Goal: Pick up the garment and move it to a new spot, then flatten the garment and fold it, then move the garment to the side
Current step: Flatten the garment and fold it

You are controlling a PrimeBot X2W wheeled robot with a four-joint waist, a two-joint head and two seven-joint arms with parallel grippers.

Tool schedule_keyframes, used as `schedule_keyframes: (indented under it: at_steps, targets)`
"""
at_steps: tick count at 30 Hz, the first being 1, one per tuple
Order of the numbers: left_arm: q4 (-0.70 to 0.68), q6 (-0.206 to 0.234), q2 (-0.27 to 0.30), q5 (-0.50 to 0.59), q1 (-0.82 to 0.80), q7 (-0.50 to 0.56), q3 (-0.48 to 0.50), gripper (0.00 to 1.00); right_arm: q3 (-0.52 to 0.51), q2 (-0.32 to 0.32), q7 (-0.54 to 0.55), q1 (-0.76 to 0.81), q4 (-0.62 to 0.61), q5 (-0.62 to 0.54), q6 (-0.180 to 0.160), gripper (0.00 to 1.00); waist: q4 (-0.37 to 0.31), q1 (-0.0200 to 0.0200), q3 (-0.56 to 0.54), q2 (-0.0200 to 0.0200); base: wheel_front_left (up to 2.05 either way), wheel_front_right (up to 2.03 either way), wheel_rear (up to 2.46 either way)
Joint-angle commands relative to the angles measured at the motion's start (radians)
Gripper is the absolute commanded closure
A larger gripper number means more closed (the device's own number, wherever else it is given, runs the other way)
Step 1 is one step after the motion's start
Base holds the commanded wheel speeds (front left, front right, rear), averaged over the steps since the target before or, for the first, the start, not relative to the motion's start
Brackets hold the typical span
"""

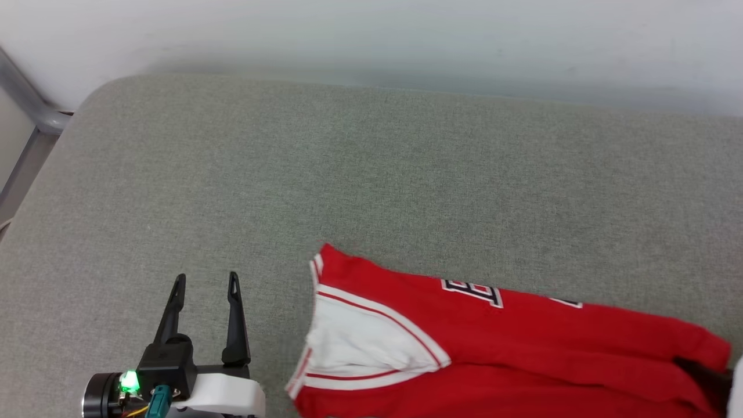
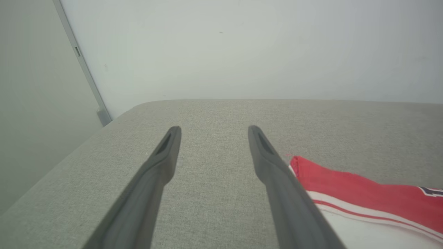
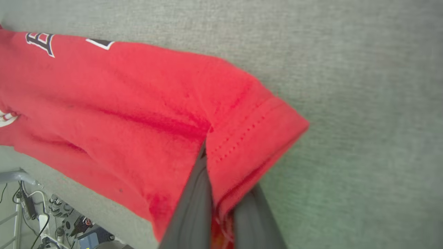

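Observation:
The garment (image 1: 522, 348) is a red jersey with a white panel and striped trim, lying bunched at the lower right of the grey padded surface. Parts of its black, white-edged letters show along its far edge. In the right wrist view my right gripper (image 3: 216, 166) is shut on the red stitched hem of the garment (image 3: 121, 103), and fabric drapes over one finger. My left gripper (image 1: 206, 278) stands open and holds nothing, left of the garment and apart from it. In the left wrist view the left gripper (image 2: 214, 129) has the garment (image 2: 346, 183) just beyond its right finger.
The grey padded surface (image 1: 290, 174) stretches bare to the far side and left, ending at a pale wall (image 1: 406, 35). A grey metal frame (image 1: 35, 110) stands off the left corner. Cables and equipment (image 3: 52, 214) lie below the surface's near edge.

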Motion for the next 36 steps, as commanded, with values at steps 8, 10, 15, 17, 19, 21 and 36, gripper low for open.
schedule_keyframes:
  at_steps: [8, 10, 15, 17, 19, 21, 36]
  targets:
    - [0.006, -0.04, -0.029, 0.041, 0.015, -0.003, 0.029, 0.0, -0.061, -0.112, -0.024, 0.02, 0.091, 0.018, -0.002, 1.0, -0.009, -0.0001, -0.007, 0.0, 0.0, 0.0, 0.0]
    - [0.01, -0.047, -0.034, 0.048, 0.015, -0.003, 0.032, 0.0, -0.06, -0.125, -0.023, 0.015, 0.118, -0.001, -0.002, 1.0, -0.012, -0.0001, -0.008, 0.0, 0.0, 0.0, 0.0]
    - [0.02, -0.06, -0.039, 0.062, 0.021, -0.003, 0.04, 0.0, -0.059, -0.11, -0.02, 0.003, 0.09, 0.004, -0.002, 1.0, -0.018, -0.0001, -0.018, 0.0, 0.0, 0.0, 0.0]
    - [0.021, -0.065, -0.041, 0.069, 0.023, -0.003, 0.043, 0.0, -0.055, -0.106, -0.031, 0.005, 0.043, 0.002, -0.002, 1.0, -0.021, -0.0001, -0.023, 0.0, 0.0, 0.0, 0.0]
    - [0.024, -0.068, -0.041, 0.076, 0.028, -0.003, 0.046, 0.0, -0.05, -0.097, -0.031, 0.013, -0.022, 0.012, -0.001, 1.0, -0.023, -0.0001, -0.028, 0.0, 0.0, 0.0, 0.0]
    - [0.025, -0.073, -0.042, 0.077, 0.033, -0.003, 0.05, 0.0, -0.043, -0.096, -0.028, 0.012, -0.085, 0.003, -0.002, 1.0, -0.026, -0.0001, -0.031, 0.0, 0.0, 0.0, 0.0]
    - [0.041, -0.095, -0.063, 0.092, -0.025, -0.003, 0.011, 0.0, 0.161, 0.127, 0.135, -0.232, -0.313, -0.179, -0.002, 1.0, 0.017, -0.0001, 0.015, 0.0, 0.0, 0.0, 0.0]
